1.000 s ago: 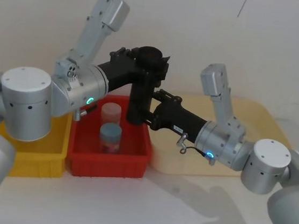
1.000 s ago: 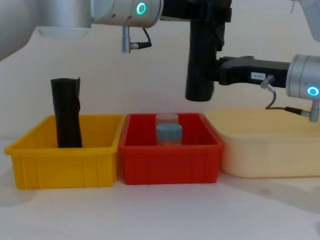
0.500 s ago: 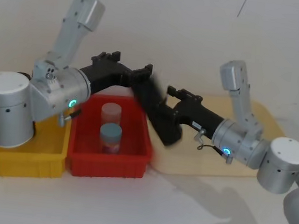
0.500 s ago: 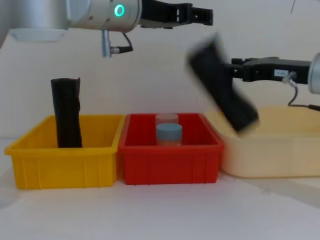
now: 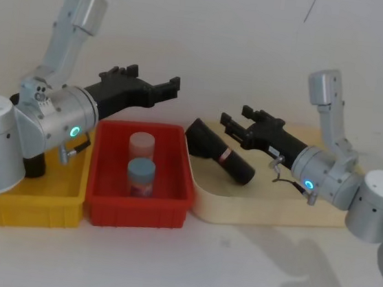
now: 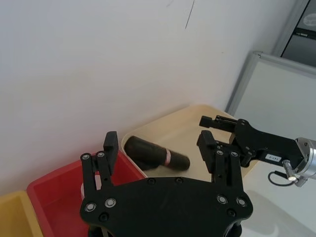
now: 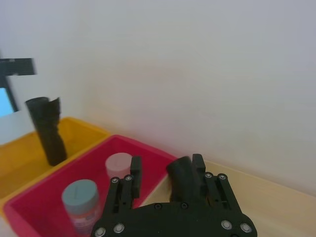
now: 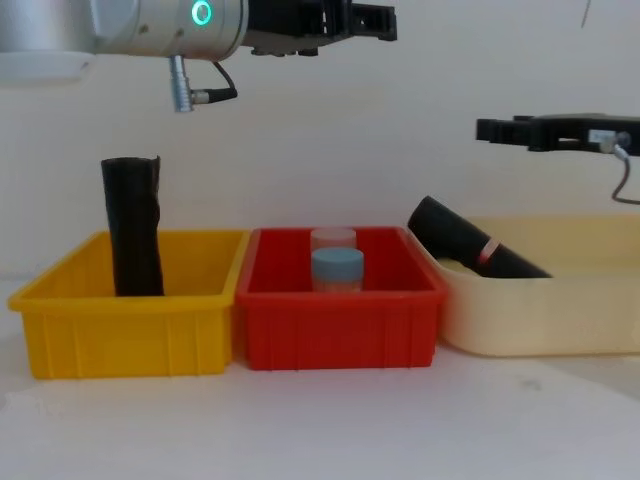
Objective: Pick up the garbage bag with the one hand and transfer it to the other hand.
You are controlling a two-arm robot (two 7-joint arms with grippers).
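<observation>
The garbage bag [image 5: 219,152], a smooth black roll with a reddish band, lies tilted in the cream tray [image 5: 267,211], its rounded end resting on the tray's left rim [image 8: 470,250]. Neither gripper touches it. My left gripper [image 5: 155,81], on the arm with the green ring, hangs open and empty high above the red bin [image 8: 365,18]. My right gripper [image 5: 236,115], on the arm with the blue ring, stands open just above and to the right of the bag [image 8: 500,130]. The left wrist view shows the bag [image 6: 155,154] lying beyond the open fingers. The right wrist view has the bag [image 7: 183,175] close below the fingers.
A yellow bin [image 5: 32,201] at the left holds an upright black roll with a jagged top [image 8: 132,225]. The red bin [image 5: 140,203] in the middle holds two lidded jars [image 5: 143,143], [image 5: 141,174]. A white wall stands close behind.
Both grippers held the bag upright over the red bin. The left let go and drew back left; the bag tipped over, left the right gripper and landed in the cream tray.
</observation>
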